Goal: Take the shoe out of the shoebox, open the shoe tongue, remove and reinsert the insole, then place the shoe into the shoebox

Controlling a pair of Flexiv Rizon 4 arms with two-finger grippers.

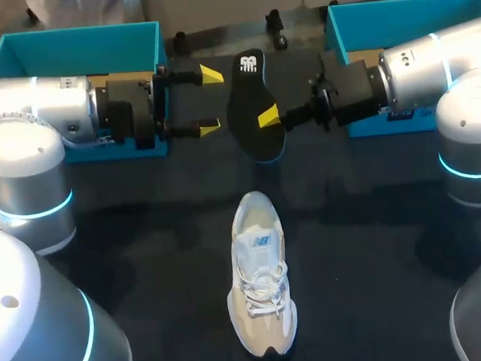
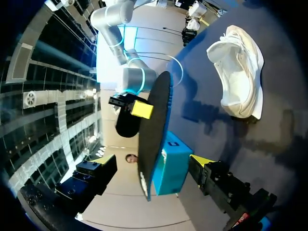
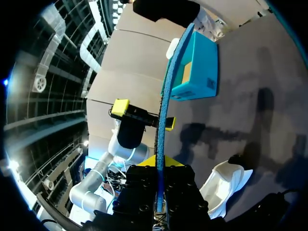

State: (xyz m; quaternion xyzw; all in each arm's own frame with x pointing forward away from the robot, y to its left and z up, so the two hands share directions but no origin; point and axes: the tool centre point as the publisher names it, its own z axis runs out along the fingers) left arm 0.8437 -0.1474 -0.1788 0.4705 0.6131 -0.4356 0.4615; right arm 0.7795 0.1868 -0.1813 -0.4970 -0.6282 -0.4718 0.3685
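Where the insole was: the flat black foam insole with a blue rim (image 1: pixel 252 105) hung in the air above the far half of the table, well clear of the shoe and outside both boxes.
Right pincer: my right pincer (image 1: pixel 267 117) was closed on that insole, one yellow tip pressed to its black face. From its own wrist, the pincer (image 3: pixel 159 168) gripped the insole (image 3: pixel 166 96) edge-on, with the blue rim running straight out between the fingers.
Left pincer: my left pincer (image 1: pixel 210 100) stood wide and held nothing, its two yellow tips just short of the insole's edge. From its wrist, the pincer (image 2: pixel 150 156) had the insole (image 2: pixel 156 130) edge-on just ahead of the gap between the spread fingers.
Shoe: the white and beige lace-up sneaker (image 1: pixel 262 282) sat upright on its sole in the middle of the table, toe toward me, heel toward the insole, touched by neither pincer. It also showed in the left wrist view (image 2: pixel 238 72) and the right wrist view (image 3: pixel 224 185).
Boxes: the left teal open-topped box (image 1: pixel 74 43) lay behind my left arm, and the right teal open-topped box (image 1: pixel 411 20) behind my right.
Table: the dark cloth-covered table (image 1: pixel 147 261) carried the shoe and both boxes.
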